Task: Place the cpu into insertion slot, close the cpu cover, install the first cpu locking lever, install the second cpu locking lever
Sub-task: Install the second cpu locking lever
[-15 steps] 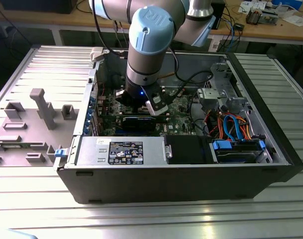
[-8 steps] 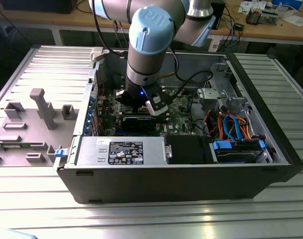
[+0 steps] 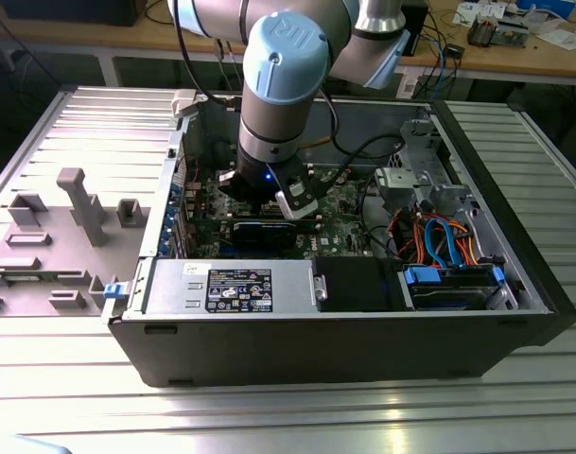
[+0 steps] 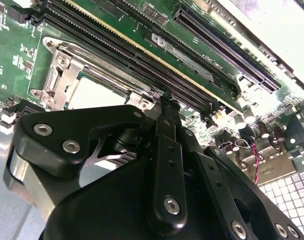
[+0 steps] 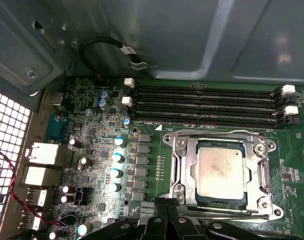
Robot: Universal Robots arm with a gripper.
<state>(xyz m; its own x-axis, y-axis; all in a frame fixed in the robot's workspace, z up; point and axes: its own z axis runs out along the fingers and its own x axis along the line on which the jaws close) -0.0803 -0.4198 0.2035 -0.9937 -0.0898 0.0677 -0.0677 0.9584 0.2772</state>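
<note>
The cpu [image 5: 219, 172] lies flat in the insertion slot [image 5: 251, 202] on the green board, its silver-grey top showing through the window of the cpu cover [image 5: 184, 165]. The cover lies down over the chip. In the second wrist view the cpu [image 4: 94, 95] and the cpu cover [image 4: 59, 75] sit just beyond my fingers. My gripper [image 5: 165, 204] hovers at the socket's edge, fingers shut together with nothing visibly between them. In the second wrist view the gripper [image 4: 166, 100] points at the socket's corner beside the memory slots. In the exterior view the gripper [image 3: 269, 194] is low inside the open computer case.
Long black memory slots [image 5: 206, 102] run beside the socket. Capacitors [image 5: 117, 157] stand on its other side. A grey power supply [image 3: 235, 284] and a drive cage with cables [image 3: 439, 236] fill the case's near side. A grey fixture plate [image 3: 70, 218] lies at the exterior view's left.
</note>
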